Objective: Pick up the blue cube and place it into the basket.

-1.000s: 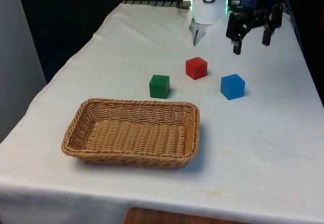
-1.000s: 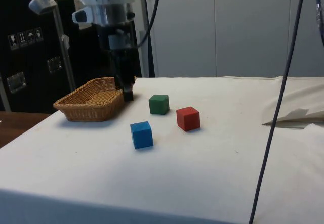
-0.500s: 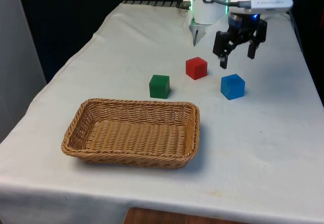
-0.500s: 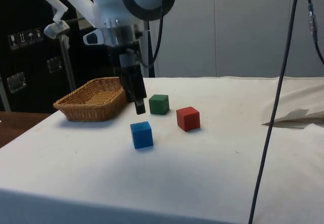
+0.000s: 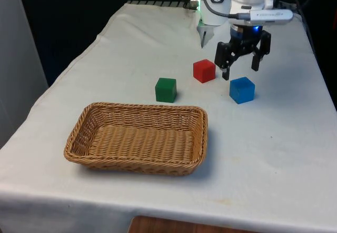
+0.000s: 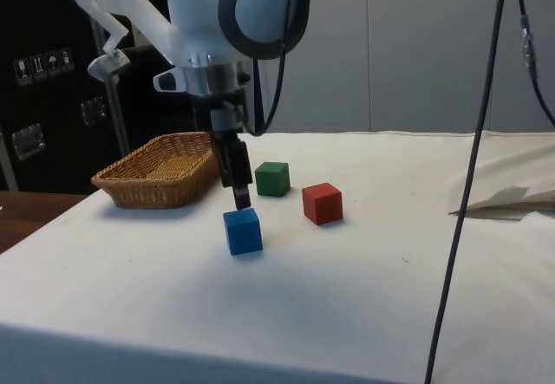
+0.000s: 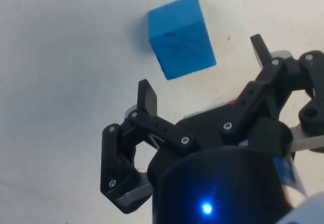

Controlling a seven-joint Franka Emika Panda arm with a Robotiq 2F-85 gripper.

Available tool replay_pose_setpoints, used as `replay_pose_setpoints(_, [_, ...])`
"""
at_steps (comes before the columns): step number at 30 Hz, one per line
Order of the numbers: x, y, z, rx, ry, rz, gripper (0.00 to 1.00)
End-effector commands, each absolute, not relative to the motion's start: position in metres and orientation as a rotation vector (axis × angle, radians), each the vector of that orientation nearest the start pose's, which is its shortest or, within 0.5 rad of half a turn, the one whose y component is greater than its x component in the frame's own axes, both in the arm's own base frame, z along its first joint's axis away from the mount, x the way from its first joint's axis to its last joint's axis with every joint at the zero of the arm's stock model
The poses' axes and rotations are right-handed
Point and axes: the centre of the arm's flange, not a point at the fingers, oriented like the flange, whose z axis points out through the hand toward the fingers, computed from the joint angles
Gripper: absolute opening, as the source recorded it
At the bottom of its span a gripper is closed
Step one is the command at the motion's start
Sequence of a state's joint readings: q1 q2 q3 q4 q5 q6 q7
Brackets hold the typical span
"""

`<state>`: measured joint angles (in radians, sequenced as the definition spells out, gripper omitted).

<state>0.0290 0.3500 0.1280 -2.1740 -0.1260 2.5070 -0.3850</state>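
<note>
Approach step: the gripper [image 5: 240, 70] hovers just above the blue cube [image 5: 241, 90], jaws wide, and must next descend to straddle it

You see a table [image 5: 284, 154] under a white cloth [image 6: 347, 297], its fabric rumpled at one edge in the side view. Black curtains [image 5: 68, 17] hang behind it in the front view. In the side view, dark cabinets [image 6: 43, 98] adjoin pale wall panels [image 6: 390, 55].
</note>
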Motion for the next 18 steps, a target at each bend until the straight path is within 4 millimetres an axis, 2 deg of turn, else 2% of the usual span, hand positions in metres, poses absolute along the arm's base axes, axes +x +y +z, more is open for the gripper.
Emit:
replay_pose_setpoints(1, [0.554, 0.089, 0.229, -3.012, -0.983, 0.005, 1.0])
replay_pose_setpoints(5, [0.554, 0.091, 0.228, -3.007, -0.98, 0.011, 1.0])
replay_pose_setpoints(18, [0.552, 0.099, 0.201, -2.962, -0.929, -0.065, 1.0])
